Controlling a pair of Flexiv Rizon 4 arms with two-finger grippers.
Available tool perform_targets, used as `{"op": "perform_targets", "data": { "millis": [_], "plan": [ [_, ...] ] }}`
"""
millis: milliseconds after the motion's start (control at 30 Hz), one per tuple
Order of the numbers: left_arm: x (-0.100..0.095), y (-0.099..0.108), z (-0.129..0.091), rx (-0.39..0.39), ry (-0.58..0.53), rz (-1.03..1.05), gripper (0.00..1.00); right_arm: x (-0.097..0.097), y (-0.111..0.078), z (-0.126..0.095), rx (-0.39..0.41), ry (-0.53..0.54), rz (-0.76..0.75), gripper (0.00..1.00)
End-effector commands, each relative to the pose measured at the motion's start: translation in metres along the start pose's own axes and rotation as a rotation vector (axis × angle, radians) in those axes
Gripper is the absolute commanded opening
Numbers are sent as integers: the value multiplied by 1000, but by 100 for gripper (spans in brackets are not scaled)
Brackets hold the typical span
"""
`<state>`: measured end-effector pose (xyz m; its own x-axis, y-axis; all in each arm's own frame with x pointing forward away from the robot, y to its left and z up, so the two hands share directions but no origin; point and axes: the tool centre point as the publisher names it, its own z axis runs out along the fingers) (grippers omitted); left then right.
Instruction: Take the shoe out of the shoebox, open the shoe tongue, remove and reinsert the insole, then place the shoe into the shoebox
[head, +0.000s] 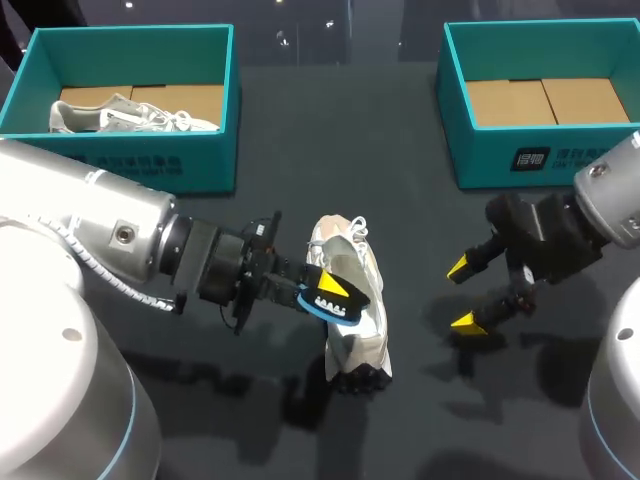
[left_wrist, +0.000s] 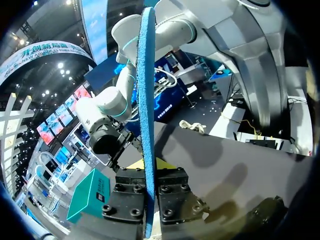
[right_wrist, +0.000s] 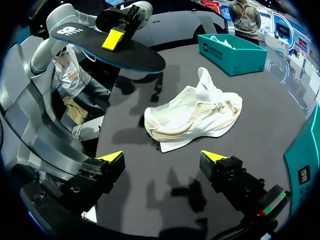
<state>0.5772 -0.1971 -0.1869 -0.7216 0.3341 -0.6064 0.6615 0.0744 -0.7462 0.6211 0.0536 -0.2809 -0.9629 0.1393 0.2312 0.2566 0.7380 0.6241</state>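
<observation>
A white shoe (head: 365, 340) stands upright in the middle of the dark table, also seen ahead of my right gripper in the right wrist view (right_wrist: 195, 117). My left gripper (head: 328, 292) hovers just above it, shut on a black insole with a blue edge (head: 352, 275). In the left wrist view the insole (left_wrist: 146, 100) stands edge-on, pinched by that gripper (left_wrist: 150, 172). The right wrist view shows the insole (right_wrist: 115, 50) held in the air beyond the shoe. My right gripper (head: 460, 295) hangs open to the right of the shoe, empty, fingers wide apart (right_wrist: 162, 157).
A teal shoebox (head: 130, 160) at the back left holds another pale shoe (head: 130, 115). A second teal shoebox (head: 480, 160) at the back right shows only its cardboard floor. Dark tabletop lies between the boxes and in front of the shoe.
</observation>
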Motion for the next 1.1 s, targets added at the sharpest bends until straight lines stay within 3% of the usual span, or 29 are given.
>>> {"op": "perform_targets", "data": {
  "millis": [33,233,333,467,633,1100],
  "plan": [
    [0,1,3,-1,-1,1,0,1,3,0,15,-4,2,100],
    [0,1,3,-1,-1,1,0,1,3,0,15,-4,2,100],
    [6,6,11,-16,-4,55,0,-7,8,20,114,-10,-31,100],
    [8,13,13,-32,-28,85,0,-16,9,39,153,-12,-36,100],
    [10,19,15,-26,-47,87,0,-18,8,45,156,-69,-70,100],
    [25,41,26,-71,-36,100,0,-24,10,70,201,-45,-149,100]
  ]
}}
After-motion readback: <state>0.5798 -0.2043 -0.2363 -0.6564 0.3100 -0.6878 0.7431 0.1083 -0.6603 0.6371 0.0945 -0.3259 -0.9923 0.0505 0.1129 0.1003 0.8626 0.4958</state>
